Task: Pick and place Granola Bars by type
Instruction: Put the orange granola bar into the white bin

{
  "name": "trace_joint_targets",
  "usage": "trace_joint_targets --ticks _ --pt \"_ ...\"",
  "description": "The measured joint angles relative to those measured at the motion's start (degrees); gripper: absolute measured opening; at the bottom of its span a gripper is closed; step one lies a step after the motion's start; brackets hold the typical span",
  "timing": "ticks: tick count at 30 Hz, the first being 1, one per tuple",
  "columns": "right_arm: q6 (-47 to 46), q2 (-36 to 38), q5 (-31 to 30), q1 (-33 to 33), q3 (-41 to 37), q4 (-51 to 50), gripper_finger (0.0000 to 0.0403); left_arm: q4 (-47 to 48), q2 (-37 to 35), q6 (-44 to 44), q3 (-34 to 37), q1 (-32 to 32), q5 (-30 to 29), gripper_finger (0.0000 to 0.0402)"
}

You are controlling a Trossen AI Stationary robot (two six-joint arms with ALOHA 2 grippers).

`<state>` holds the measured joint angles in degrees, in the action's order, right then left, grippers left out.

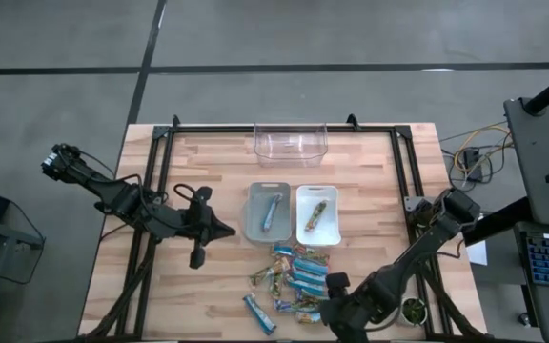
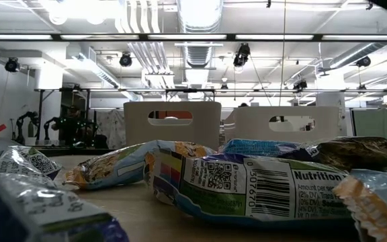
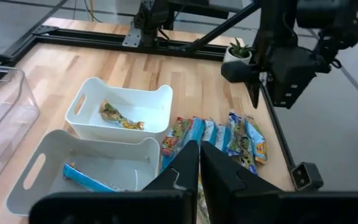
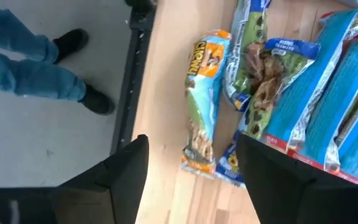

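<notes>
A pile of granola bars [image 1: 295, 274], blue ones and greenish-gold ones mixed, lies on the wooden table near its front edge. One blue bar [image 1: 259, 313] lies apart on the pile's left. My right gripper [image 1: 335, 291] hangs open over the pile's near right corner, pointing steeply down. In the right wrist view its fingers stand on either side of an orange-and-blue wrapped bar [image 4: 202, 118], above it. My left gripper [image 1: 225, 229] is shut and hovers left of the bins. The grey bin [image 1: 255, 227] holds a blue bar [image 3: 84, 177]. The white bin [image 1: 302, 227] holds a greenish-gold bar [image 3: 120, 117].
A clear bin [image 1: 290, 140] stands at the table's far edge. A black frame [image 1: 406, 181] runs round the tabletop. A small potted plant [image 1: 413, 310] sits just inside the right rail. A person's legs and dark shoes [image 4: 73, 68] stand on the floor by the table's near edge.
</notes>
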<state>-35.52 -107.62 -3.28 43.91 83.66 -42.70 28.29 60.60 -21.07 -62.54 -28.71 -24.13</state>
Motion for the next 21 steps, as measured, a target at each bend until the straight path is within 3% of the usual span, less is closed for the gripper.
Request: trace_joint_targets --ticks 7,21 --pt "1.8 -4.7 1.9 -0.5 1.6 3.7 0.022 0.0 0.0 -0.1 0.0 0.0 -1.1 0.0" --pt "1.2 -12.3 1.7 -1.5 4.2 1.1 0.0219 0.0 0.0 -1.9 0.0 0.0 -1.1 0.0"
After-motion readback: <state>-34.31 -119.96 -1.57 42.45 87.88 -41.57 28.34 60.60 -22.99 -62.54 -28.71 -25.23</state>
